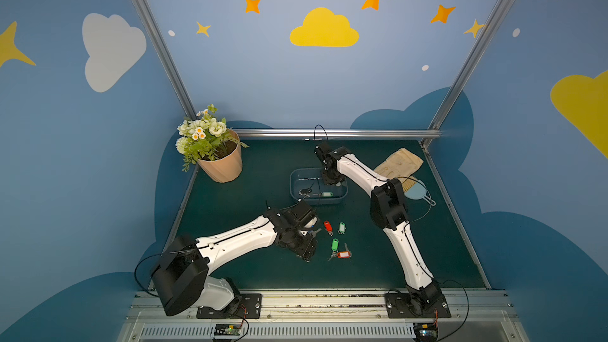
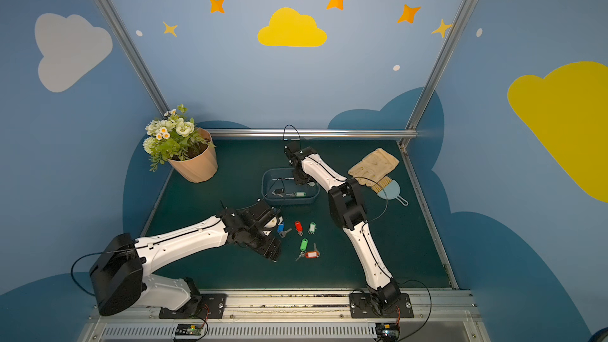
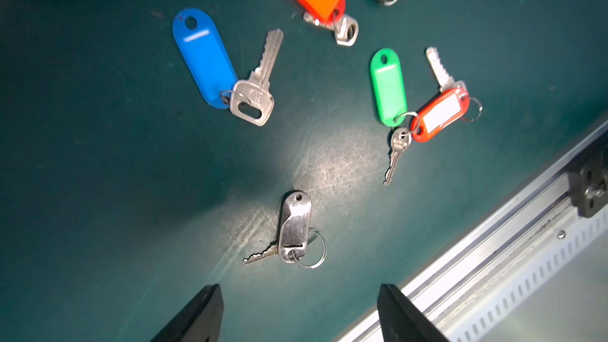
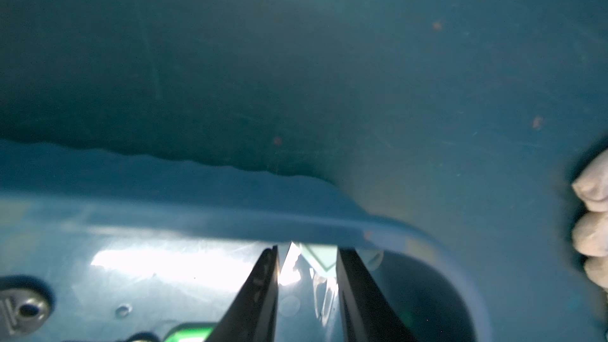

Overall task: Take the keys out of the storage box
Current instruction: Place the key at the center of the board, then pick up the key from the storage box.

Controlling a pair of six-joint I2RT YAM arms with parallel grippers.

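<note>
Your left gripper (image 3: 299,287) gapes empty, a glossy silver-tagged key (image 3: 293,225) just ahead; your right gripper (image 4: 306,251) straddles a pale mint tag (image 4: 320,255) inside the storage box (image 4: 197,212), grip unclear.

Six keys (image 3: 251,100) are counted loose on the mat (image 3: 98,192), three more are made out in the one storage box (image 1: 292,182) at twelve o'clock of them, one flower pot (image 1: 222,166) is tallied at ten o'clock, one glove (image 1: 399,161) at two, and two robot arms (image 1: 237,241) besides.
</note>
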